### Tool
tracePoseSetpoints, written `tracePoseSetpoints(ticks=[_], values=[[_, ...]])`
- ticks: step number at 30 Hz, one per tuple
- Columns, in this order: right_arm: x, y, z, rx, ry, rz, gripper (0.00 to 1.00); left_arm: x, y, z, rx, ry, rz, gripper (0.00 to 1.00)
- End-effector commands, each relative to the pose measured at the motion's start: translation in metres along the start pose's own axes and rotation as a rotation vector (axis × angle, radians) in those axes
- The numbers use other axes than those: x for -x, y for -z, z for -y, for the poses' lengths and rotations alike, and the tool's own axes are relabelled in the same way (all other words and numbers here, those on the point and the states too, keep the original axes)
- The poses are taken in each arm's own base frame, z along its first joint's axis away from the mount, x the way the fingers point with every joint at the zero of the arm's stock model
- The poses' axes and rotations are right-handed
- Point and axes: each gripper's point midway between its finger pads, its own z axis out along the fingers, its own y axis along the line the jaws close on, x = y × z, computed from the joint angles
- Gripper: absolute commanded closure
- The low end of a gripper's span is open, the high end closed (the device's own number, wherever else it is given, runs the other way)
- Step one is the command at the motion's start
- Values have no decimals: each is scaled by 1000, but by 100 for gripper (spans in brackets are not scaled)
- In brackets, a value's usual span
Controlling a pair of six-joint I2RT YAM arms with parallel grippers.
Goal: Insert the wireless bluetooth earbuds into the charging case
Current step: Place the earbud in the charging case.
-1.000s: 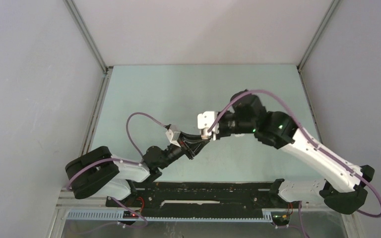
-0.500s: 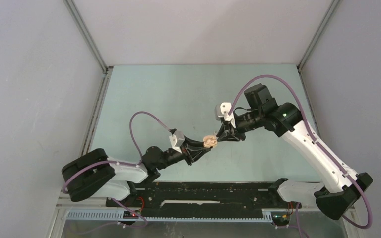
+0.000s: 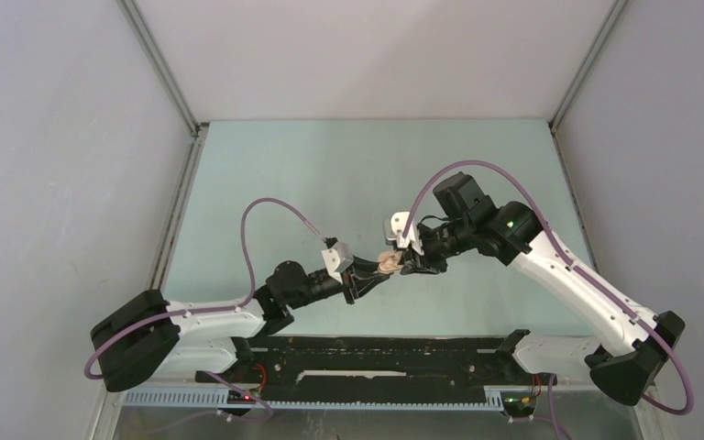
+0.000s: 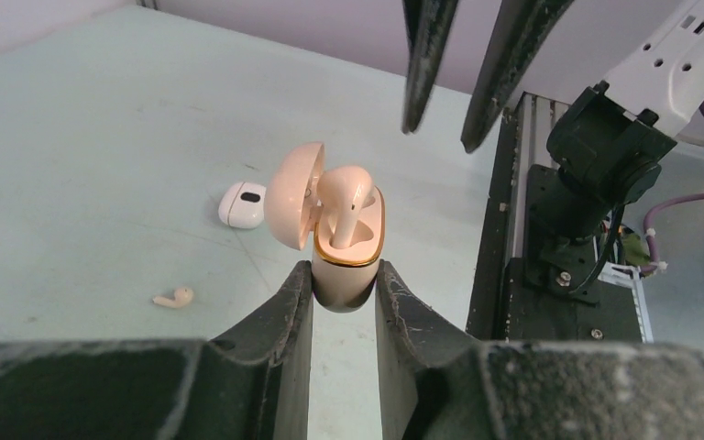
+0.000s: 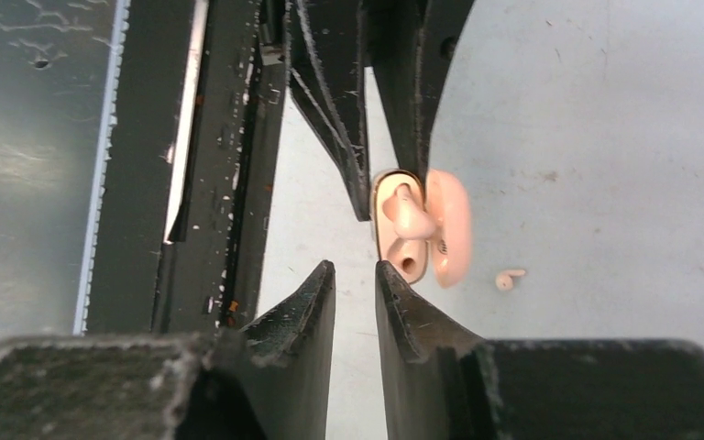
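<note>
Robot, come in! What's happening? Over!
Left gripper shut on beige case. Right gripper partly open, empty. One earbud sticking out of case; loose earbud on table. Nothing blocking.

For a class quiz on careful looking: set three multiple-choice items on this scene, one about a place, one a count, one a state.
1. Where is the tan charging case? A) lying loose, unheld B) clamped in the left claw C) out of view
2. How many earbuds sit in it? A) one B) two C) none
3. Its lid is: A) shut B) torn off C) open
Answers: 1 B, the claw's fingers pinch its base; 2 A, only the seated earbud stands inside, while a loose earbud lies on the table; 3 C, the lid is swung back.
</note>
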Motion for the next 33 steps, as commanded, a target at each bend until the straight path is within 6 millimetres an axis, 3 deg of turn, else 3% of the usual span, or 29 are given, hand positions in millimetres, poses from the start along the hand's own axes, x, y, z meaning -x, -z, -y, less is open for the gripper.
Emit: tracePoseSetpoints(ticks=[1,33], values=[[5,7,14,-88,57,-1,73,12,-6,3,-23,-36,21,100],[-7,-25,18,-89,128,-118,68,15,-11,16,-79,-18,18,100]])
